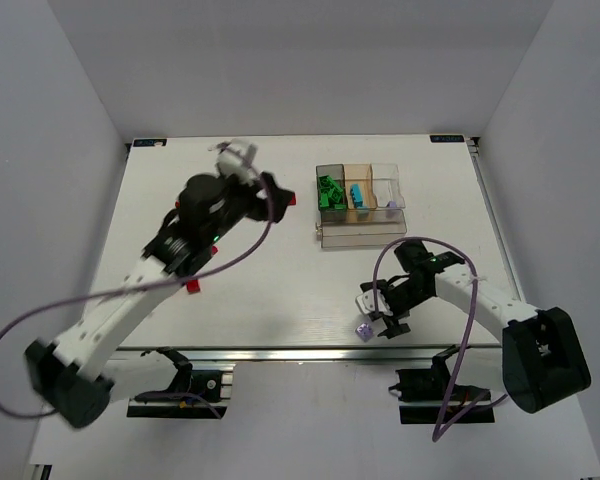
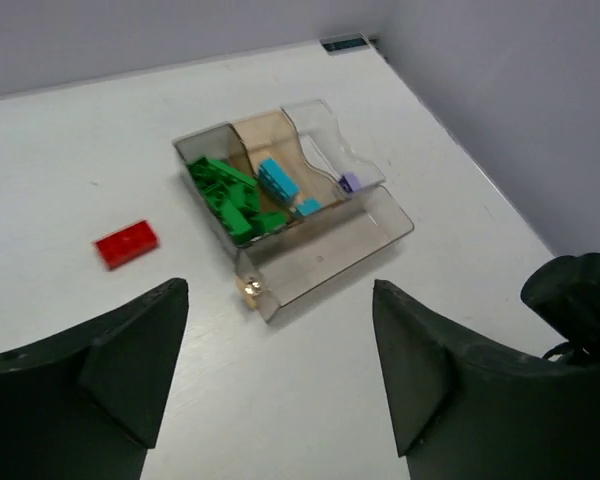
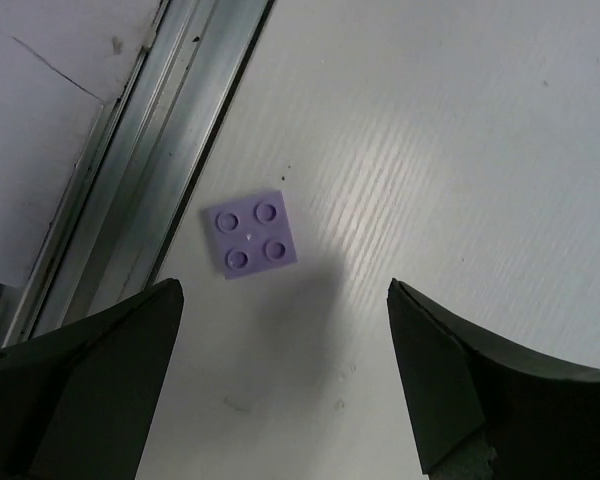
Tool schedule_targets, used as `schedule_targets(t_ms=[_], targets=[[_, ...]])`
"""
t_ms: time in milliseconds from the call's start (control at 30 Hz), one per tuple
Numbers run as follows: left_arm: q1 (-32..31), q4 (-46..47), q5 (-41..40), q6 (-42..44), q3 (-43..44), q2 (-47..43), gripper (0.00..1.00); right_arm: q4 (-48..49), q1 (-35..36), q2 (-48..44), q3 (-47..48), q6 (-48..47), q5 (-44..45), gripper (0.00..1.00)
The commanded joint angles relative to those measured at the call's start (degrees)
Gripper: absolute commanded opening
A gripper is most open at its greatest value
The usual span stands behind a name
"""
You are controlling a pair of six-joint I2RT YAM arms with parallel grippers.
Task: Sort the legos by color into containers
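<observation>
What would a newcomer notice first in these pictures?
Most likely the clear tray toward the back of the table, just right of centre, with green legos piled in its dark compartment and cyan legos in the tan compartment beside it. Next, a lone lilac brick lying flat near the table's front edge, below the open right tool. A red brick lies loose left of the tray.

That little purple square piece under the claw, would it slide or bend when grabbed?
Probably stiff: the purple square piece looks like moulded plastic with four studs. It lies flat and thin on the table, so it likely won't roll or tip, but may skid on that smooth surface.
</observation>
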Motion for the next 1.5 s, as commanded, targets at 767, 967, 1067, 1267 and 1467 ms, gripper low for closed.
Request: schedule_targets(t_ms=[767,967,1067,1267,1467], targets=[[-1.2,-14.1,-33.6,2.2,-25.1,-32.0,0.94,17.6,11.9,-0.1,2.7,30.2,12.1,0.00],[-1.2,-14.5,-33.7,1.8,-24.8,-30.4,0.94,29.5,4.8,-1.4,11.9,50.3,17.6,0.00],[-1.2,-15.1,-33.6,1.5,-24.5,-29.7,0.94,34.5,-0.1,0.8,16.1,58.1,20.7,0.00],[-1.2,-14.8,-33.0,1.4,-24.5,-29.4,0.94,37.0,-9.2,11.8,27.8,66.0,26.4,0.00],[-1.2,-14.7,-32.8,1.5,-24.6,-29.9,0.94,38.1,-12.2,25.4,36.5,70.1,30.0,0.09]])
